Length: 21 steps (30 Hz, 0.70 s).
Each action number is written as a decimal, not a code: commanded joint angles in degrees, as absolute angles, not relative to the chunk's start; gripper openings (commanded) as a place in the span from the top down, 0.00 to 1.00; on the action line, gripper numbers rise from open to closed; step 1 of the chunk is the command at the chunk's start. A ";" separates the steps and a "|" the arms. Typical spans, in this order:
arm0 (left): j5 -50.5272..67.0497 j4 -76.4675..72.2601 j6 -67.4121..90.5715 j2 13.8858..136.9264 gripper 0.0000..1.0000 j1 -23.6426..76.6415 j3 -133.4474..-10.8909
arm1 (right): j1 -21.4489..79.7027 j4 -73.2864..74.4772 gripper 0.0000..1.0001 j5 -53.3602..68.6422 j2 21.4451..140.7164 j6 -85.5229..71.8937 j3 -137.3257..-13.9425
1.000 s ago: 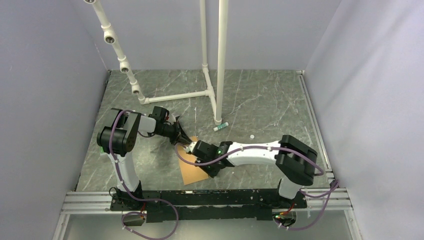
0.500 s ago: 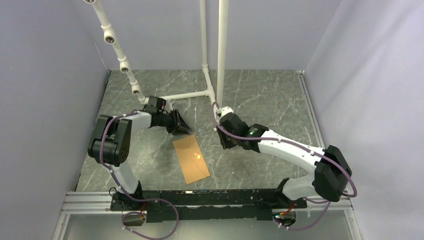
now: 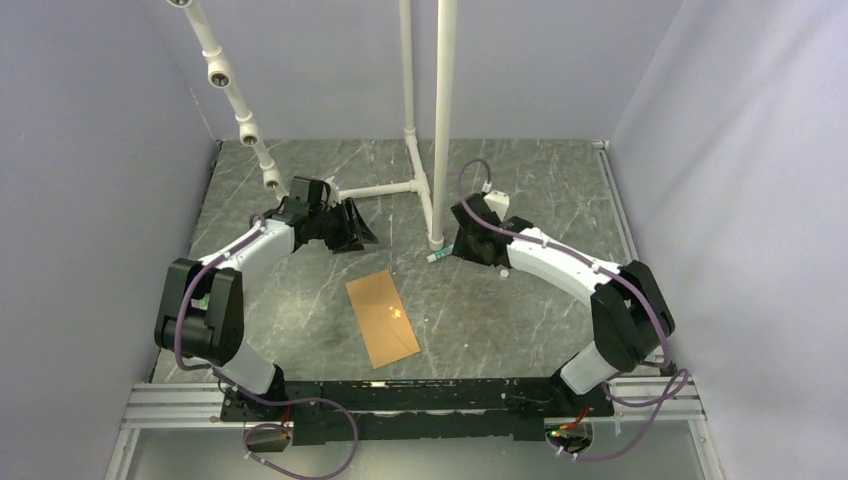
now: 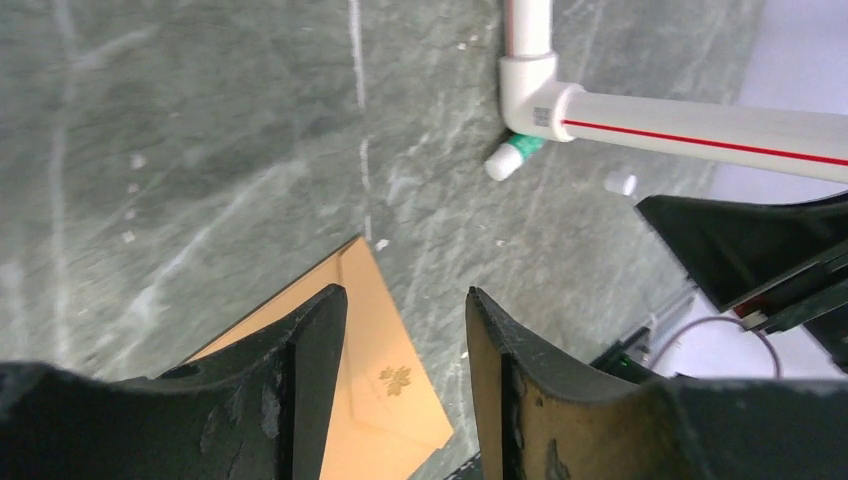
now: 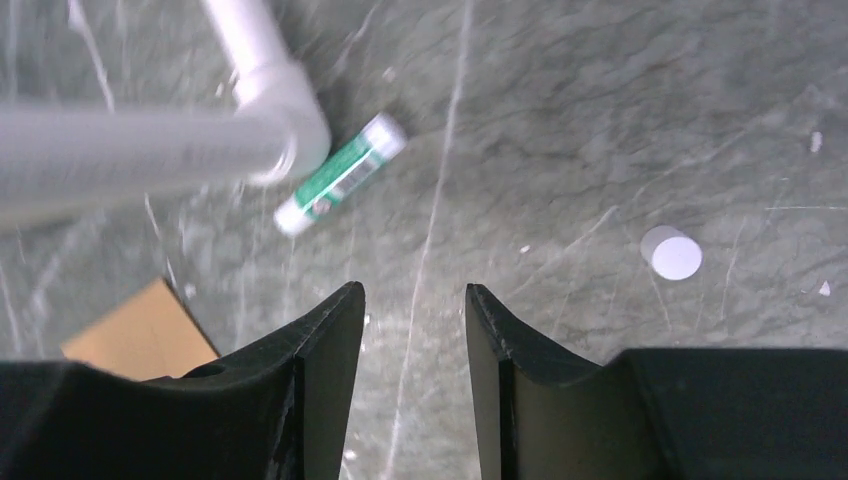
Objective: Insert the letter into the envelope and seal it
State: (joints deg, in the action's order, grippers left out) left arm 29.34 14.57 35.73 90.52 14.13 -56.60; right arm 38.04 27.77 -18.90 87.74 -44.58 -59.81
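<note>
pulling back is the big change. a second ago both arms were bunched over the middle of the worktop (image 3: 520, 190). now your left arm (image 3: 240, 250) has swung to the far left, near the white pipe frame (image 3: 440, 120), and your right arm (image 3: 560, 265) has gone to the far right of that frame's upright. both are well apart from the paper.

the envelope (image 3: 381, 318) has not shifted since the arms came off it. it lies flat and alone near the middle of the worktop, long side angled toward the near edge. the left wrist view shows its flap folded down, with a small leaf mark (image 4: 395, 379) at the flap's point. you can't see the letter in any view, so it is most likely inside. whether the flap is truly stuck, the pictures don't tell.

your left pincer (image 4: 404, 300) was closed a second ago and now stands parted with nothing between its jaws. the right pincer (image 5: 412, 295) is the same, parted and empty.

a green-and-white glue stick (image 5: 340, 173) lies by the pipe foot, just beyond the right pincer, and its white cap (image 5: 671, 252) sits apart. to my eye the task looks about finished.
</note>
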 commanded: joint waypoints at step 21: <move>17.43 23.03 31.47 83.83 0.49 14.06 -55.60 | 30.65 43.92 0.56 -14.64 112.01 -76.65 -82.27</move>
